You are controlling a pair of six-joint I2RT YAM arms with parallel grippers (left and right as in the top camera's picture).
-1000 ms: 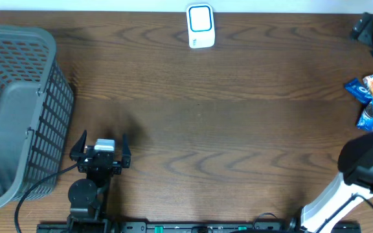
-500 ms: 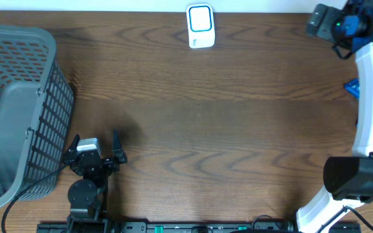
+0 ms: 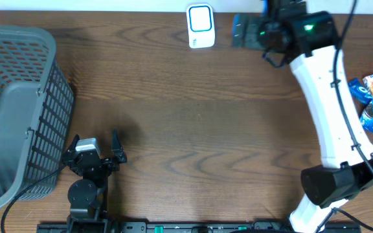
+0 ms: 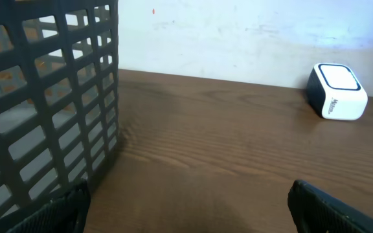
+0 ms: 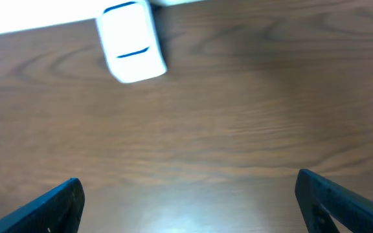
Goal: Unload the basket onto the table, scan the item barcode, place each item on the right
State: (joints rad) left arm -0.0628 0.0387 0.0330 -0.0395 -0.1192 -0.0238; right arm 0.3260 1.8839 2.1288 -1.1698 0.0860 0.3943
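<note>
Wood-grain table [image 3: 193, 129], grey basket [image 3: 18, 110] far left, white scanner [image 3: 200, 26] at back edge. Snack packets [image 3: 368, 97] piled far right. Left gripper [image 3: 96, 145] spread wide, empty. Right gripper [image 3: 238, 30] beside scanner, wide apart, holding nothing.

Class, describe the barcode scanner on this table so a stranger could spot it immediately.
Start at the far edge of the wooden table, near its middle. The scanner stands there alone, just left of the right gripper. It is a small white box with a blue-outlined window, unlike the grey mesh basket.
</note>
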